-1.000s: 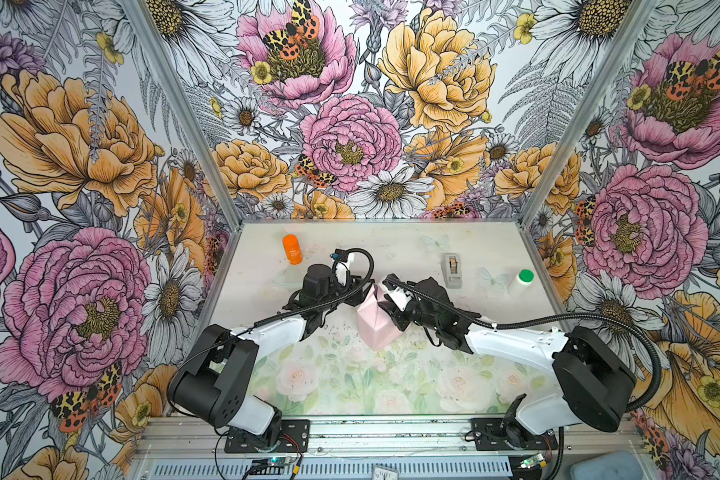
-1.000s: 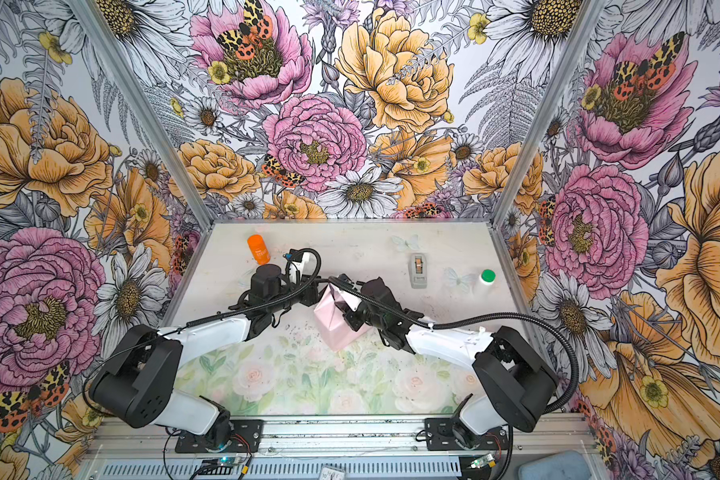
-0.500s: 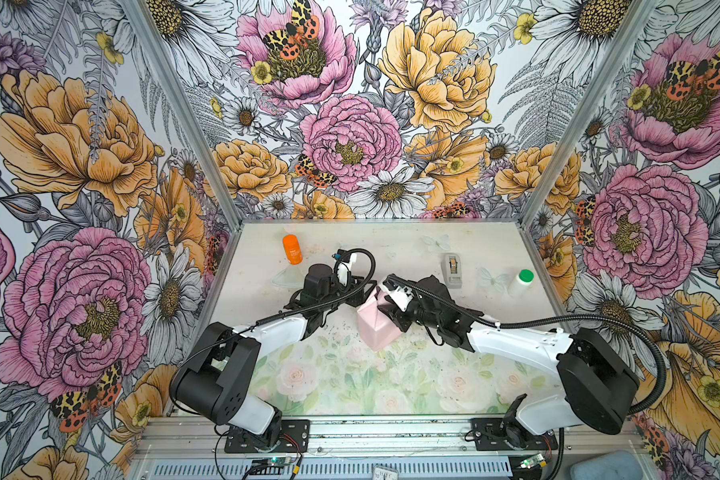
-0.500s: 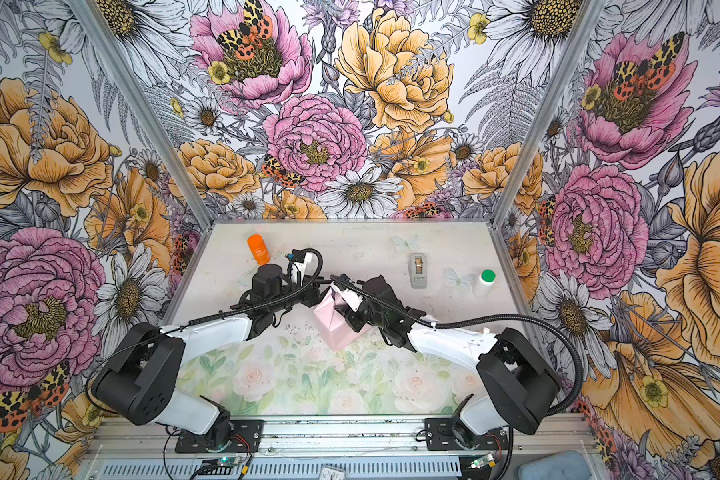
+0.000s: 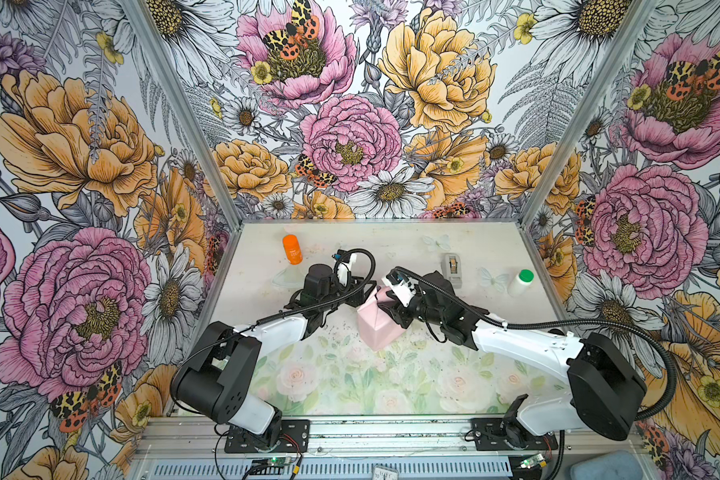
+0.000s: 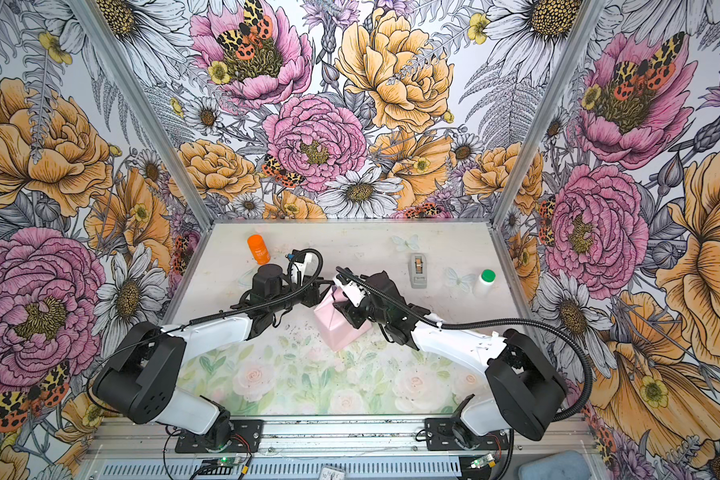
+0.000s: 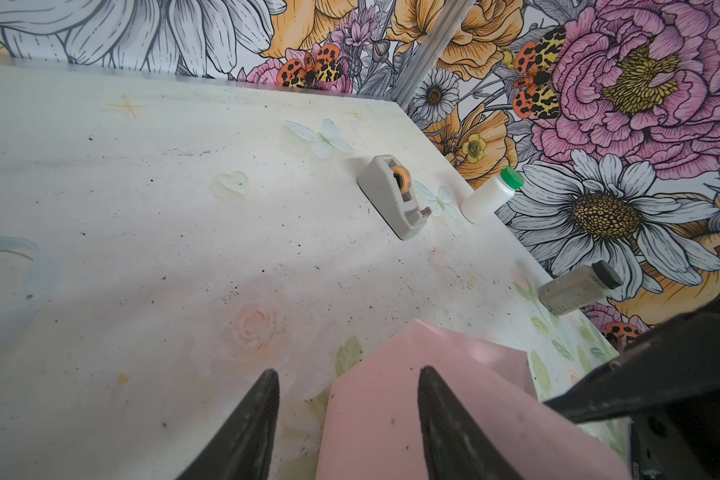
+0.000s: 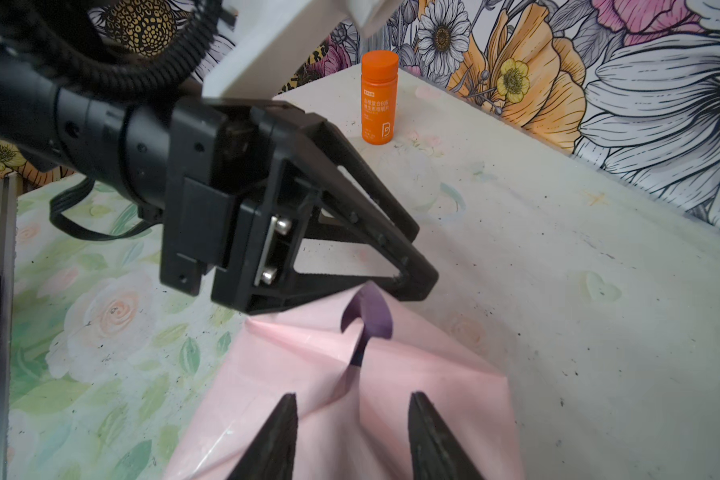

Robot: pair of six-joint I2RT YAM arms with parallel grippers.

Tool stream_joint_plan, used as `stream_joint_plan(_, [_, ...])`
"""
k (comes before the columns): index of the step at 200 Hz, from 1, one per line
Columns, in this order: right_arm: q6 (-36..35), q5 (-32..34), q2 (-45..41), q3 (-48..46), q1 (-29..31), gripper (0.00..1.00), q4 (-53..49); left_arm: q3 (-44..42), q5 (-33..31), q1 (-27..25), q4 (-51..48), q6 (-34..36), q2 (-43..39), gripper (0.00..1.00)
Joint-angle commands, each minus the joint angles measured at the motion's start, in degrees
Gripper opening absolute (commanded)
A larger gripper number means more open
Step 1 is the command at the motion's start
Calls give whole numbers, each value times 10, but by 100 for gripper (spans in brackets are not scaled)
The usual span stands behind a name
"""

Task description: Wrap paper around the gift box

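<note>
— Where was the paper (image 5: 375, 332) seen?
— Mid-table, with the box hidden within and the dispenser (image 5: 453, 269) at two o'clock.
— Jaws?
— The left gripper (image 7: 348, 370) and right gripper (image 8: 353, 395) were shown parted, clearly only by the wrist views.

Orange bottle (image 5: 292, 249), tape dispenser (image 5: 453, 268), white bottle (image 5: 520, 282)

A: Left tool (image 7: 348, 371)?
B: Its fingers (image 7: 246, 424) stand apart, nothing pinched. One lies over the paper (image 7: 395, 399), one off it, over the surface (image 7: 142, 249).
A: Paper?
B: Pale pink side up, folded to a peak.
A: Beyond it?
B: Grey tape dispenser (image 7: 395, 195), green-capped white bottle (image 7: 489, 195) just beside it. Both well apart from the paper.
</note>
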Motion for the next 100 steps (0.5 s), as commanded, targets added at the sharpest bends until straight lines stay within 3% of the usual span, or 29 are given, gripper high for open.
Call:
stream_joint_plan(1, [9, -6, 20, 23, -3, 40, -1, 9, 1, 5, 8, 7, 8, 56])
stream_joint_plan(63, [8, -6, 35, 26, -3, 29, -42, 10, 13, 1, 8, 10, 15, 55])
stream_joint_plan(100, [30, -4, -26, 1, -4, 41, -39, 7, 24, -3, 8, 17, 15, 55])
